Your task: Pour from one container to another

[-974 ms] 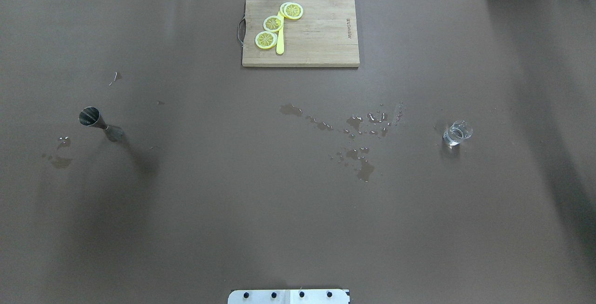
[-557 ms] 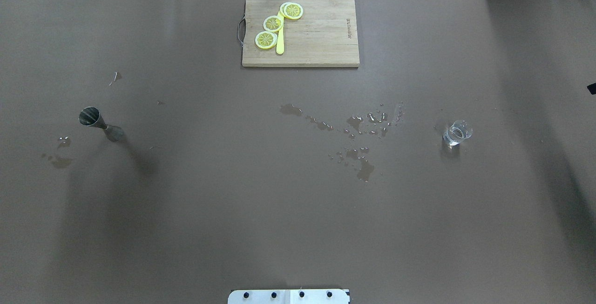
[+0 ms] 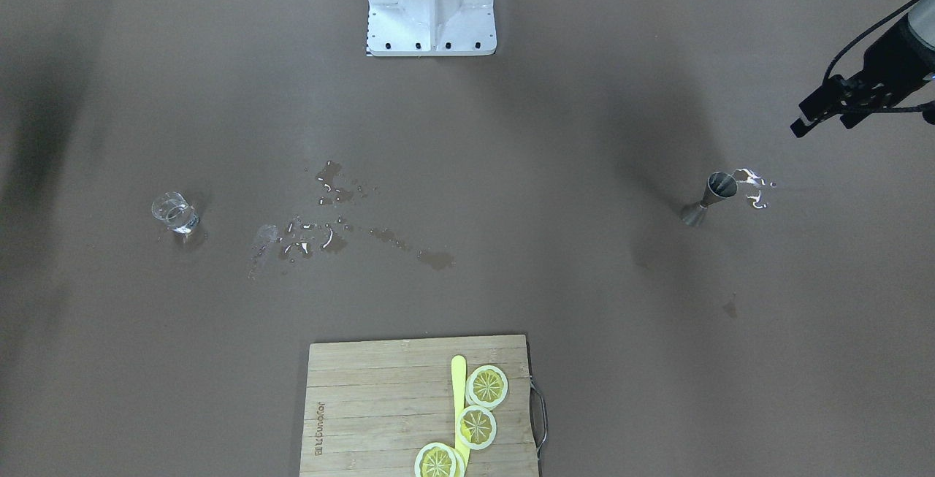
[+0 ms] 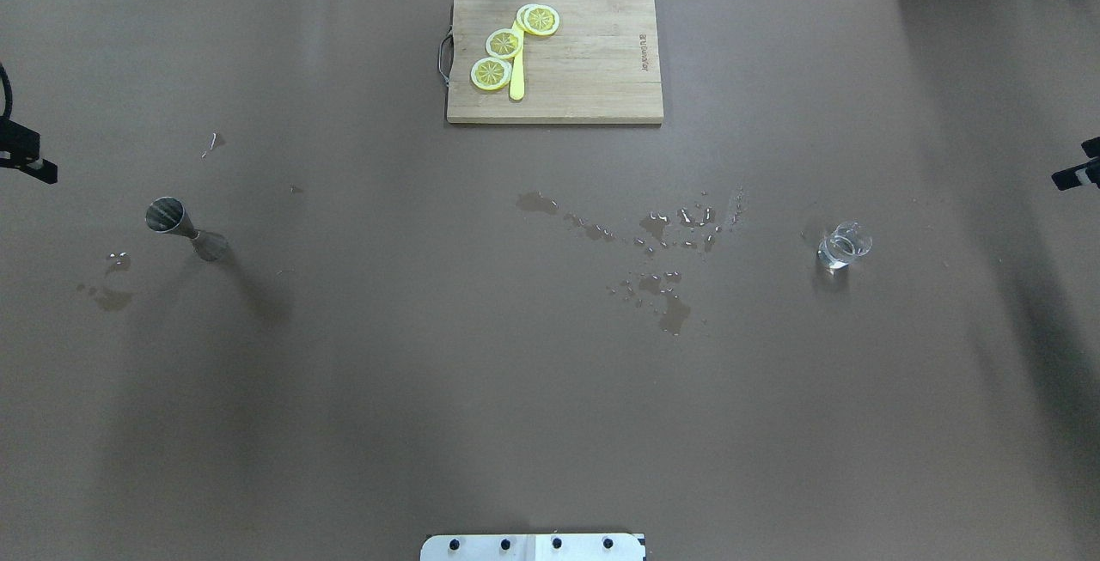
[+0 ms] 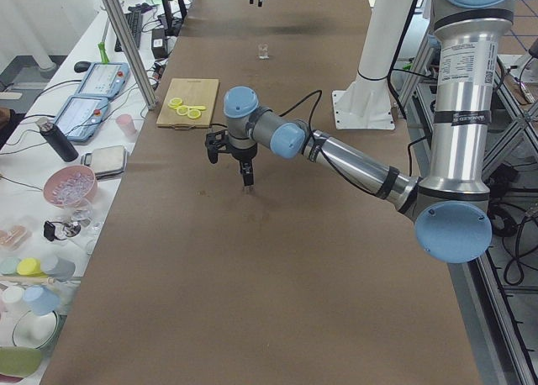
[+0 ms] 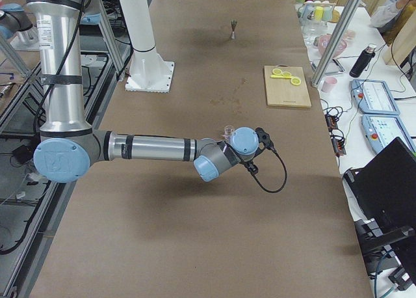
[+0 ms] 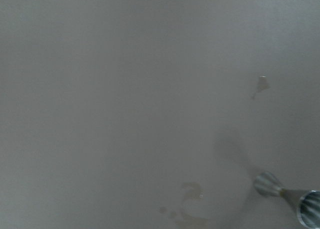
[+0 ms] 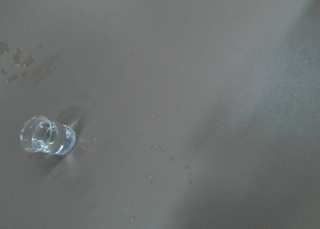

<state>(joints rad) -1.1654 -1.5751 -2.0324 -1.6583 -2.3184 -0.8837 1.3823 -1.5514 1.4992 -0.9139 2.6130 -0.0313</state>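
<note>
A steel jigger (image 4: 185, 230) stands upright on the left half of the counter (image 4: 430, 372) and a small glass (image 4: 843, 246) of clear liquid on the right half, well apart, with spilled drops (image 4: 662, 243) between them. The left pincer (image 3: 818, 128) hangs out beyond the jigger, jaws apart and empty. Only a sliver of the right pincer (image 4: 1078, 174) shows, out beyond the glass, so its state cannot be told.

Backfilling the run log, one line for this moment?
phase: pre-grasp | left hand: open, empty, apart from jigger | right hand: apart from glass | pour: not started
</note>
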